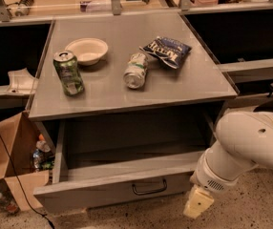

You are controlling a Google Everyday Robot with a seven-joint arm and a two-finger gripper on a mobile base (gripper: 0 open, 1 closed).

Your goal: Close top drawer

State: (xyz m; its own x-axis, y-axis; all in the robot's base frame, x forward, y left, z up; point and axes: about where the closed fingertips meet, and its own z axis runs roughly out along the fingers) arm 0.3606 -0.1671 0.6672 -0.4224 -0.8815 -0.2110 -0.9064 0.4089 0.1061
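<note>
Top drawer (93, 195) pulled out beneath counter (174, 86). Claw (198, 203) just beside drawer front's right end, right of handle (149, 187). Cannot tell claw's state.

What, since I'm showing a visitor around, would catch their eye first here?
The top drawer stands wide open, low at centre under the grey table. A big white arm fills the lower right, its gripper by the drawer front's right end. On top: a green can, a bowl, a tipped can, a snack bag.
</note>
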